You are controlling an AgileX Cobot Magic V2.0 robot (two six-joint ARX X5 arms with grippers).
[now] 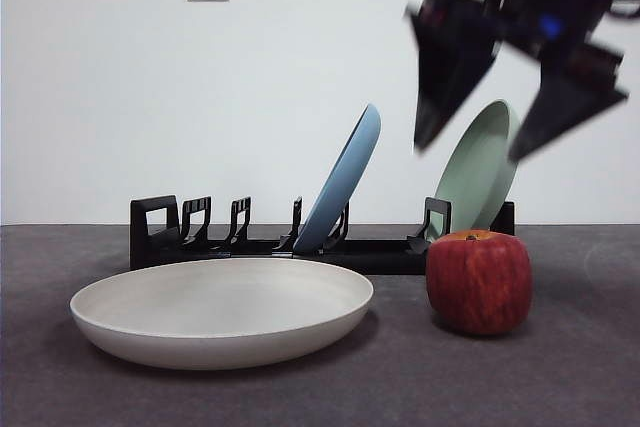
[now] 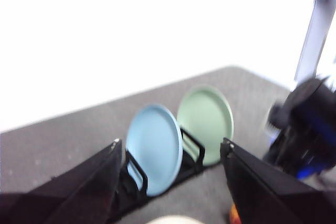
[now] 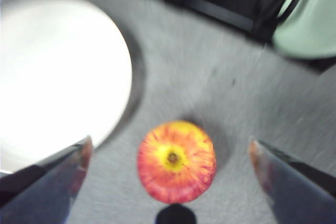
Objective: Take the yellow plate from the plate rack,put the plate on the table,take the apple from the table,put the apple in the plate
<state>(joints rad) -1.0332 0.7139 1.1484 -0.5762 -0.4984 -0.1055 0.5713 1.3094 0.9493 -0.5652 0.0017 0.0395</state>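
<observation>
Cream-coloured and matte, the yellow plate [image 1: 222, 309] is seen lying flat on the dark grey worktop [image 1: 560, 377], in front of the plate rack [image 1: 300, 242]. Just beside the plate, but apart from it, the apple [image 1: 479, 282] is seen standing upright on the worktop, its stem end turned up. Two plates are held leaning in the black rack: a blue plate [image 1: 343, 182] near its middle and a pale green plate [image 1: 480, 165] at its end behind the apple.

The right tool [image 1: 520, 97] is held in the air above the apple, blurred in the front view, with its two black jaws spread wide and nothing between them. In the right wrist view the apple [image 3: 176, 161] is framed between those jaws, with the plate [image 3: 58, 77] off to one side. The left tool [image 2: 170, 182] is held high over the rack, jaws partly open and empty, with the blue plate [image 2: 155, 148] and green plate [image 2: 206, 121] seen below it.
</observation>
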